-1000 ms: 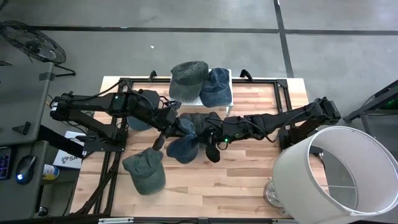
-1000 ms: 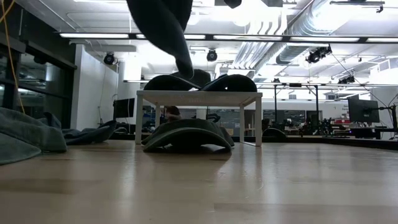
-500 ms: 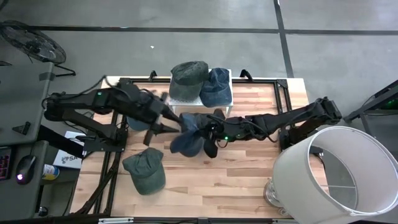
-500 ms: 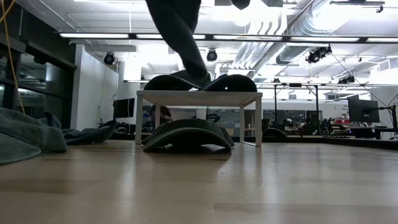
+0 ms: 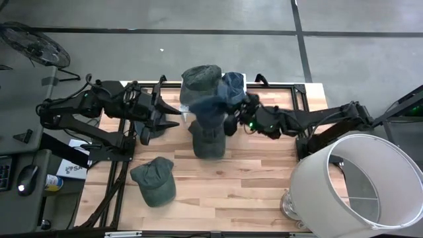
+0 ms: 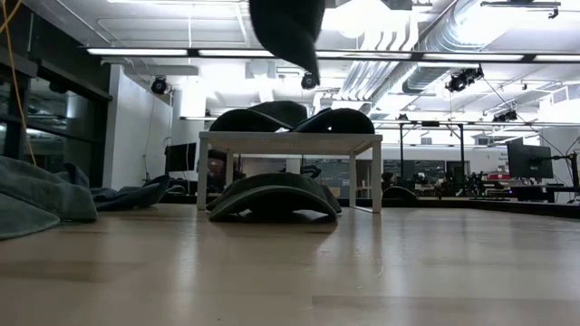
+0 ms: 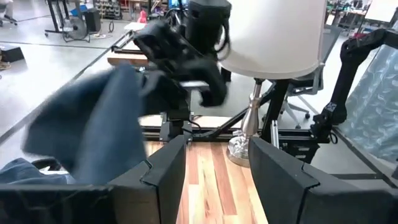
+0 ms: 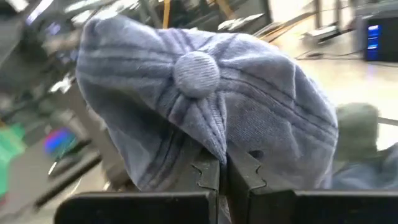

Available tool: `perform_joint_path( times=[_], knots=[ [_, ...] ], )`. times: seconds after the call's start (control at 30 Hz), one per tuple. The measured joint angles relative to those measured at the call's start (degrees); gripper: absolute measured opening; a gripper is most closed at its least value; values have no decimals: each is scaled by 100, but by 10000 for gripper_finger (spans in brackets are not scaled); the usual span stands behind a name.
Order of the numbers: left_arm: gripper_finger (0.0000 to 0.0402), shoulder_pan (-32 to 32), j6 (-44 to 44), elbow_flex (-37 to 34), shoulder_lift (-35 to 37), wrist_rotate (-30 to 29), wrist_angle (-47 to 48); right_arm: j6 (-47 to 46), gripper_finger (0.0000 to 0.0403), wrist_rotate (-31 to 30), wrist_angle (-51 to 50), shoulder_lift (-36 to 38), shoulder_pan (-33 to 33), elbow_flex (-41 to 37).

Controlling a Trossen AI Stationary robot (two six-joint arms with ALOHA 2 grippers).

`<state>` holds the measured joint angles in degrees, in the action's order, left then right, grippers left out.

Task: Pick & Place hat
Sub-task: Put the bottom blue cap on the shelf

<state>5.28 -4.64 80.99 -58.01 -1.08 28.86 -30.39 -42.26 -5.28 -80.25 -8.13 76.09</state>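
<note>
A blue denim hat hangs in my right gripper, above the table's middle, near the white stand. It fills the right wrist view and shows as a dark shape at the top of the low view. A grey-green hat lies on the table below it. A grey-green hat and a blue hat lie on the stand. Another green hat lies at the near left. My left gripper is open and empty left of the blue hat, its fingers apart. My right gripper pinches a fold of the blue hat's crown, just below the top button, between its two shut fingers. The fingers come about level from the table's right. The hat is lifted clear of the table and bulges out beyond the fingertips.
A large white lampshade stands at the table's near right corner and also shows in the left wrist view. A black frame runs along the table's edges. Bare wood lies near the front edge.
My right gripper has risen and gone toward the far edge and the stand, lifting the blue hat clear of the table. My left gripper has drawn back toward the table's left edge, away from the hat. The grey-green hat beneath now lies uncovered.
</note>
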Motion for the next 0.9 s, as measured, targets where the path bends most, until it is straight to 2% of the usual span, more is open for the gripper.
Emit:
perform_joint_path(
  times=[0.2,0.37,0.53,0.9],
  knots=[
    [172,0,107,-2,-3,-12,110,-84,0,-94,-48,135,363,74],
    [172,0,142,-2,14,-16,302,193,0,-166,-406,-1,591,685],
    [172,0,212,-2,19,-13,559,120,0,-377,-1481,-273,853,1527],
    [172,0,332,-2,21,-100,994,-1351,0,-163,-4064,-1302,1491,3445]
  ],
)
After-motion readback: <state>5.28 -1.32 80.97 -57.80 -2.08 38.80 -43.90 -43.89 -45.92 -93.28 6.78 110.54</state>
